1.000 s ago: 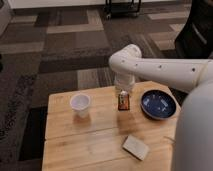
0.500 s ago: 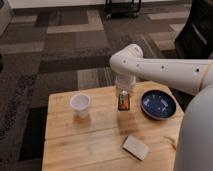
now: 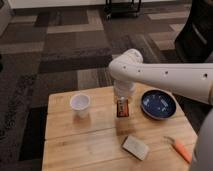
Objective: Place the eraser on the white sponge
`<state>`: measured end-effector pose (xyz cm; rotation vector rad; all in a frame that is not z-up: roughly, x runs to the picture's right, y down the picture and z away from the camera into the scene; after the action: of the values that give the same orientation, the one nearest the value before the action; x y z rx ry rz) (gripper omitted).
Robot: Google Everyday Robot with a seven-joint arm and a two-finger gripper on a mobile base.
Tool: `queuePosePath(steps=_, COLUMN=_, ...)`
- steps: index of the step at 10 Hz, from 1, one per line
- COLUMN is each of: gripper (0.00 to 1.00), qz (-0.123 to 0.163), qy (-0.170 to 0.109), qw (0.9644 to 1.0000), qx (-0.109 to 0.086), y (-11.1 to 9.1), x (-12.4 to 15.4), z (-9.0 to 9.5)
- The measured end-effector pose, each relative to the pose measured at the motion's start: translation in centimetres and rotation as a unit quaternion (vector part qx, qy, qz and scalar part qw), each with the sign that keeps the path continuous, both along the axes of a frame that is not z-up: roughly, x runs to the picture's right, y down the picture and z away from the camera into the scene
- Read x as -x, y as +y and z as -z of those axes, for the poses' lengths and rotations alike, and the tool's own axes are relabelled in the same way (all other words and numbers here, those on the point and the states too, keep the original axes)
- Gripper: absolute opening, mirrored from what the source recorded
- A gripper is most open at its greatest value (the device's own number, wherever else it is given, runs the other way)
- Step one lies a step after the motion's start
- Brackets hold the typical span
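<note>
The eraser (image 3: 122, 107), a small dark block with orange-brown edges and a white label patch, hangs from my gripper above the wooden table (image 3: 75, 145) near its middle, between the cup and the bowl. My gripper (image 3: 122, 96) hangs straight above the eraser, right at its top. The white sponge (image 3: 135, 147), a flat off-white pad, lies on the table in front of the eraser, toward the front right. My white arm reaches in from the right.
A white cup (image 3: 80, 104) stands left of the eraser. A dark blue bowl (image 3: 158, 103) sits to its right. An orange carrot-like stick (image 3: 181, 149) lies at the front right edge. Dark patterned carpet surrounds the table.
</note>
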<state>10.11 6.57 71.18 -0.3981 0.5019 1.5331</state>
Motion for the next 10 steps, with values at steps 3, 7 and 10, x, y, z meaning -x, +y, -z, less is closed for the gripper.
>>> queuePosePath(steps=3, gripper=0.0, qz=-0.007, qy=0.006, qw=0.9999, qx=0.006, y=3.8, x=-1.9, z=2.5)
queuePosePath(steps=7, gripper=0.0, qz=0.009, qy=-0.026, qw=0.999, qx=0.036, y=9.9, x=-3.0, z=3.5)
queuePosePath(steps=10, gripper=0.0, qz=0.072, qy=-0.045, qw=0.9948, qx=0.057, y=13.2, x=-4.9, z=4.1)
